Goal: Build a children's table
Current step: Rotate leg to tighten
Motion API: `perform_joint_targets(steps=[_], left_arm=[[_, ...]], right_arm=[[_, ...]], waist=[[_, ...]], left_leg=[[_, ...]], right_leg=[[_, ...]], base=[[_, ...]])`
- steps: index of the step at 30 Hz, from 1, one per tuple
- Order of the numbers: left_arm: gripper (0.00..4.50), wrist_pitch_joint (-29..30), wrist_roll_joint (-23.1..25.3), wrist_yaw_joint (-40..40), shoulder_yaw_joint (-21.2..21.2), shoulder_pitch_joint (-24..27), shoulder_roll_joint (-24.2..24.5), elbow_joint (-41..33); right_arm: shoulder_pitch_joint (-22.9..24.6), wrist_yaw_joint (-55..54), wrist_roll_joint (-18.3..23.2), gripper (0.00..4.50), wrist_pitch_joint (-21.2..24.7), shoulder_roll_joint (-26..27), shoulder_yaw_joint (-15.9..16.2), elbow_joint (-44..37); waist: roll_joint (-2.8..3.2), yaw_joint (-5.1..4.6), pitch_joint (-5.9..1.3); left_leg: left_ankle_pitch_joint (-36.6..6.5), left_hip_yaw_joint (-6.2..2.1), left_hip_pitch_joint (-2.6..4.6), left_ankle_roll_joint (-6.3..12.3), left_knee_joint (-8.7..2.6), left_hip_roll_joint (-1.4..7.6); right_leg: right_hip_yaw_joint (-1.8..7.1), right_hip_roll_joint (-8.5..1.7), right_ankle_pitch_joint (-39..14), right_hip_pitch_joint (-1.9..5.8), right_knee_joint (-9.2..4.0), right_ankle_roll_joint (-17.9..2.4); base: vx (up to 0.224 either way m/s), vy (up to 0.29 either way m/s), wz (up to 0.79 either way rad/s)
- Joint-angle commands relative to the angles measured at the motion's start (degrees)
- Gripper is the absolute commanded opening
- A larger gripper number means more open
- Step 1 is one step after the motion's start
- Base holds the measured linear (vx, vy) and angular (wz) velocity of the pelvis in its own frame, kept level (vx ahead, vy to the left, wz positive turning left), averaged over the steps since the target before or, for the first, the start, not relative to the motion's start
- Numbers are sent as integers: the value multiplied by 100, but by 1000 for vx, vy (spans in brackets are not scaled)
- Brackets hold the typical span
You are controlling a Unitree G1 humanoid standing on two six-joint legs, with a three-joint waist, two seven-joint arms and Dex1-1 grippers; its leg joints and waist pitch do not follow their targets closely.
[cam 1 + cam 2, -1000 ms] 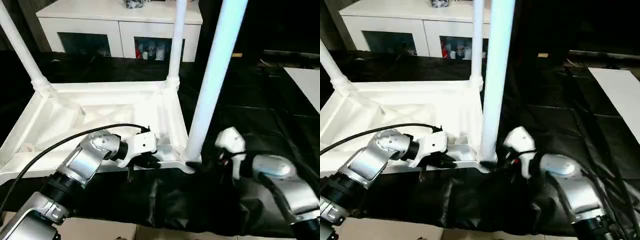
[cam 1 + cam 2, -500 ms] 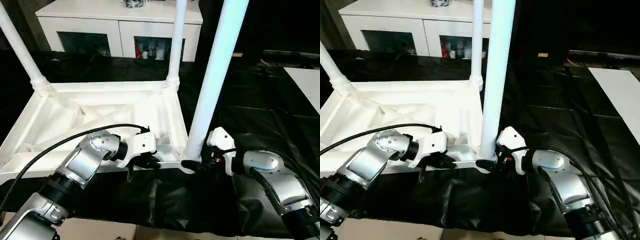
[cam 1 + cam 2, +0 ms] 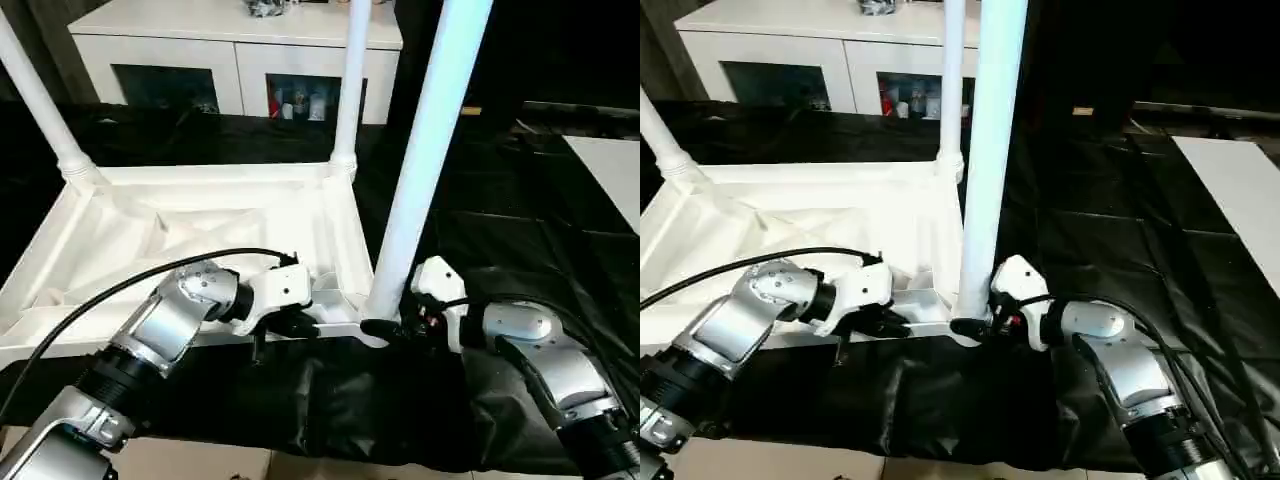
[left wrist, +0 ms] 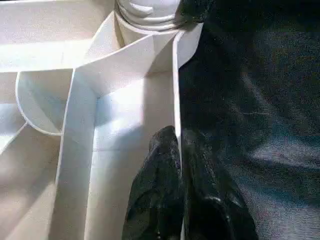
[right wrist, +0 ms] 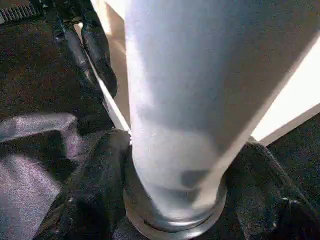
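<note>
From the head camera, the upturned white plastic children's table (image 3: 200,225) lies ribbed underside up on a counter draped in wrinkled black sheeting (image 3: 500,230), its long axis running across the picture; three smooth tapered tube legs rise from round corner sockets, each cut off by the top edge, and the near-left corner is cut off by the left edge. A white cabinet with glass doors (image 3: 240,60) stands behind. The left end effector (image 3: 300,324) pinches the near rim of the tabletop; the right end effector (image 3: 385,330) reaches around the foot of the nearest leg (image 3: 425,160). In the left wrist view, that end effector's two black fingers (image 4: 160,200) are closed on the thin upright rim wall, one each side. In the right wrist view, glossy black fingers (image 5: 95,190) flank the leg's base where it meets its socket, close against it, though firm contact is hard to make out.
</note>
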Motion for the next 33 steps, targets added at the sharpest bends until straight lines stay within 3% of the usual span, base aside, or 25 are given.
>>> perform_joint_targets(steps=[1,5,8,9,10,12,13,14,15,18,19,20,23,25,27,29,30,31,33], left_arm=[[0,96,140,-202,-318,185,60,60],[0,227,199,104,-240,143,-76,174],[0,551,304,1094,36,-108,-655,666],[0,551,304,1094,36,-108,-655,666],[0,860,278,1829,316,-334,-1118,1028],[0,1075,233,2308,519,-492,-1429,1269],[0,1111,225,2592,616,-584,-1588,1410],[0,1137,195,3035,773,-729,-1848,1631],[0,1143,175,3262,854,-803,-1983,1744],[0,971,257,3898,950,-978,-2334,2033],[0,965,259,3913,955,-982,-2348,2044],[0,823,324,4119,976,-1073,-2573,2237],[0,662,365,4120,919,-1142,-2670,2352],[0,445,415,3883,797,-1136,-2569,2358],[0,213,442,3633,640,-1099,-2418,2375],[0,97,447,3521,588,-1082,-2370,2370],[0,20,448,3459,552,-1070,-2348,2368],[0,-64,475,3391,493,-1059,-2308,2368],[0,-165,491,3303,436,-1052,-2273,2377]], right_arm=[[98,-124,-205,251,41,-50,45,209],[86,-576,-317,251,119,143,-27,280],[16,-1581,-492,250,417,682,-168,546],[16,-1581,-492,249,417,682,-168,546],[-70,-2412,-472,249,702,1171,-407,727],[-157,-3006,-468,249,870,1496,-589,866],[-235,-3416,-449,249,956,1704,-744,969],[-373,-4103,-401,249,1051,2048,-1016,1153],[-446,-4463,-371,249,1090,2229,-1162,1253],[-724,-5267,-152,249,1043,2746,-1534,1610],[-735,-5285,-149,249,1039,2762,-1543,1621],[-956,-5513,-201,249,900,3016,-1573,1822],[-1080,-5485,-480,247,726,3076,-1403,1842],[-982,-5417,-494,247,630,3034,-1463,1594],[-788,-5485,-608,274,517,2846,-1467,1200],[-715,-5486,-632,285,498,2785,-1475,1057],[-669,-5489,-636,295,487,2750,-1478,975],[-579,-5505,-661,306,510,2687,-1488,806],[-484,-5500,-662,326,544,2629,-1512,616]], waist=[[-4,-8,-300],[-10,-32,-283],[-24,-93,-244],[-23,-103,-246],[-34,-102,-251],[-39,-134,-250],[-54,-158,-253],[-23,-169,-237],[-29,-180,-249],[-42,-188,-259],[-23,-207,-267],[-40,-207,-276],[-52,-206,-292],[-46,-257,-314],[-44,-216,-374],[-47,-216,-372],[-62,-190,-394],[-30,-161,-410],[-50,-117,-383]], left_leg=[[-1213,-36,4,272,-425,195],[-1481,-47,15,184,-454,199],[-1903,-66,25,30,-473,175],[-2045,-79,63,-36,-465,160],[-2103,-92,79,-55,-465,170],[-2185,-119,67,-115,-463,143],[-2147,-135,0,-93,-484,128],[-2182,-134,4,-91,-489,121],[-2356,-141,81,-124,-450,106],[-2426,-151,70,-23,-458,88],[-2420,-156,33,0,-472,85],[-2379,-153,21,18,-473,81],[-2249,-154,-12,59,-479,81],[-1946,-162,-103,130,-502,108],[-1352,-125,-92,247,-435,120],[-1200,-91,-91,310,-415,117],[-667,-79,-103,508,-370,105],[-420,-72,-105,626,-356,105],[-343,-48,-98,752,-347,107]], right_leg=[[190,-295,-1269,260,-297,-1316],[182,-284,-1547,245,-328,-1243],[168,-292,-2378,211,-412,-1022],[158,-291,-2688,167,-458,-924],[159,-305,-2787,163,-475,-880],[139,-297,-2983,141,-491,-783],[121,-292,-3024,198,-495,-663],[119,-287,-3093,166,-510,-621],[99,-306,-3365,100,-571,-556],[71,-295,-3341,94,-603,-419],[71,-289,-3228,110,-589,-393],[69,-292,-3166,118,-590,-384],[83,-294,-2848,135,-549,-449],[102,-305,-2267,200,-473,-606],[131,-314,-1308,222,-386,-889],[144,-300,-1017,212,-359,-991],[146,-298,-204,256,-254,-1258],[141,-308,89,283,-216,-1373],[146,-304,171,280,-227,-1425]], base=[[0,0,0],[0,0,0],[0,0,0],[0,0,0],[0,0,0],[0,0,0],[-51,23,-6],[0,0,0],[0,0,0],[0,0,0],[0,0,0],[0,0,0],[0,0,0],[0,0,0],[0,0,0],[80,-11,7],[83,-13,7],[59,-13,1],[0,0,0]])
